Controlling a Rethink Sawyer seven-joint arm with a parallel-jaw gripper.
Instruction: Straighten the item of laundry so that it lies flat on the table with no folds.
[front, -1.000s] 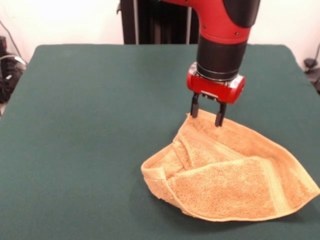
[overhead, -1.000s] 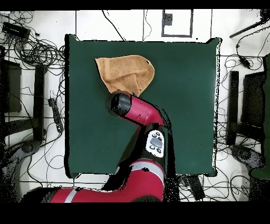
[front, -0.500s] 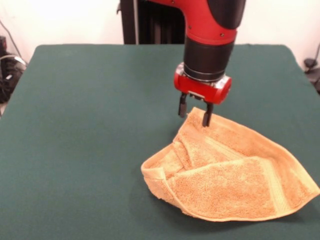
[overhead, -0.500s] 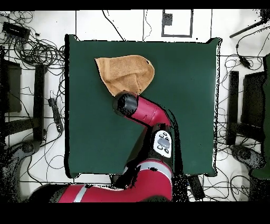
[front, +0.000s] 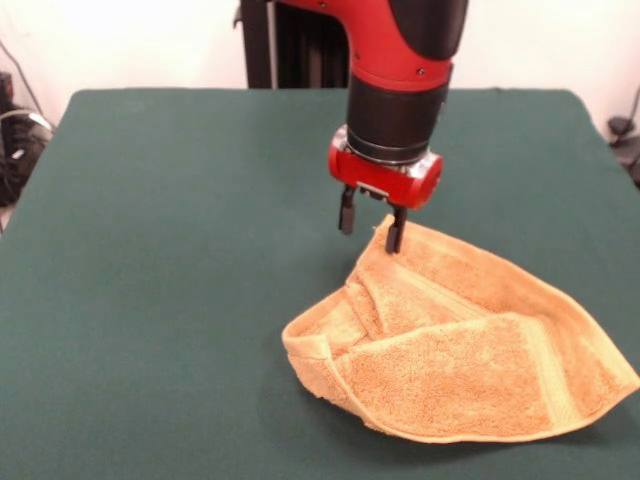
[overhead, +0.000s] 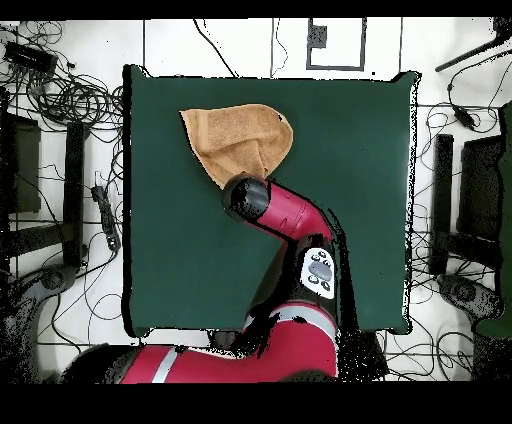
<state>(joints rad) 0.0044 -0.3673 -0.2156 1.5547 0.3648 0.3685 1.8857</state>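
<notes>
The item of laundry (front: 470, 345), an orange-tan terry towel, lies crumpled and folded over itself at the front right of the green table (front: 170, 250). One flap with a woven band is doubled over the top. My gripper (front: 371, 222) hangs open just above the towel's far corner, one finger over the cloth edge and the other over bare table, with nothing held. Seen from overhead, the towel (overhead: 235, 137) lies near the table's far left and my arm (overhead: 285, 210) covers its near edge and hides the gripper.
Green felt (overhead: 340, 180) spreads wide around the towel on all sides but one. Cables and equipment (overhead: 60, 90) lie on the floor beyond the table edges. A dark stand (front: 300, 45) rises behind the table.
My gripper has slid leftward in the front view along the towel's far edge, to its far corner, staying open. The towel has not moved.
</notes>
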